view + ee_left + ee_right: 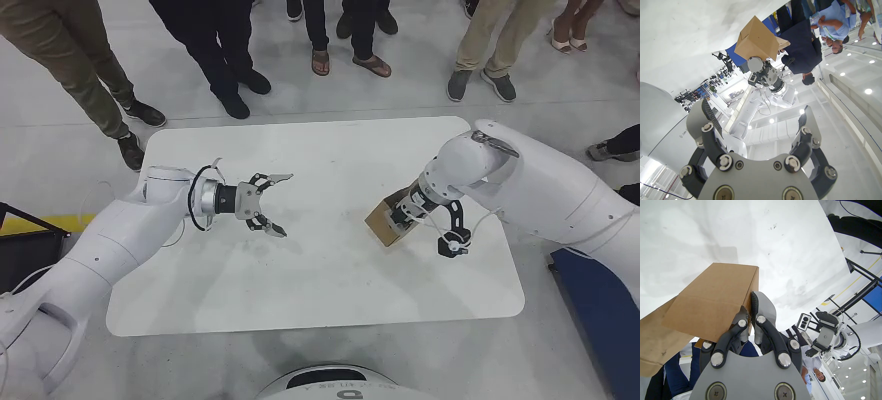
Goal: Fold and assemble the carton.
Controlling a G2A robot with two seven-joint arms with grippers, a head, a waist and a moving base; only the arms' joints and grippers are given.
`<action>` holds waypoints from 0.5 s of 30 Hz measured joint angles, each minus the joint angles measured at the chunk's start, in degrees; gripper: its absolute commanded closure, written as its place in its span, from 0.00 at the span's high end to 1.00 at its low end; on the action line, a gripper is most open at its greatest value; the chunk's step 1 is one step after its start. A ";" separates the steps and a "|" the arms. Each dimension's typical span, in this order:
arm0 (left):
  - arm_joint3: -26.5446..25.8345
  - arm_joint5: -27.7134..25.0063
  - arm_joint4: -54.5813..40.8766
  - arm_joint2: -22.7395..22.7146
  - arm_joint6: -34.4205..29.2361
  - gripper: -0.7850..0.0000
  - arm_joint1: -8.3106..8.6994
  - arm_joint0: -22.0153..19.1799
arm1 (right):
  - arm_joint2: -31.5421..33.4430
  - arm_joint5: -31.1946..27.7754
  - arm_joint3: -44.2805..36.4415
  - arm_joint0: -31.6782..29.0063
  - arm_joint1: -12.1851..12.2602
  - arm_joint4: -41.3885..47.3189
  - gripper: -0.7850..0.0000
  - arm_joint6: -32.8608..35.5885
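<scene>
1. Cardboard carton, brown, partly erected, one flap standing out loose. It was located over the right half of the bench, tilted. Contact with the bench surface could not be told.
2. Right arm: jaws were clamped on one wall edge of the carton, with a ribbed pad pressed to the outer face.
3. Left arm: jaws were spread wide and held nothing. They were above the bench's left half, well apart from the carton and pointed towards it.
4. Bench: white top, rounded corners.
</scene>
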 measured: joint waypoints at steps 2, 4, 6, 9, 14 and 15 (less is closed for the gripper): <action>0.00 0.00 0.00 0.00 0.00 1.00 0.00 0.00 | 0.00 0.00 0.00 0.00 0.00 0.00 0.51 0.00; 0.00 0.00 0.00 0.00 0.00 1.00 0.00 0.00 | 0.00 0.00 0.00 0.00 0.00 0.00 0.63 0.00; 0.00 0.00 0.00 0.00 0.00 1.00 0.00 0.00 | 0.00 0.00 0.00 0.00 0.00 0.00 1.00 0.00; 0.00 0.00 0.00 0.00 0.00 1.00 0.00 0.00 | 0.00 -0.68 0.85 -0.68 -0.36 0.00 1.00 0.76; 0.00 0.00 0.00 0.00 0.00 1.00 0.00 0.00 | 0.00 -3.09 3.41 -1.45 -1.12 0.00 1.00 5.73; 0.00 0.00 0.00 0.00 0.00 1.00 0.00 0.00 | 0.00 -3.04 3.36 -1.43 -1.11 0.00 1.00 5.60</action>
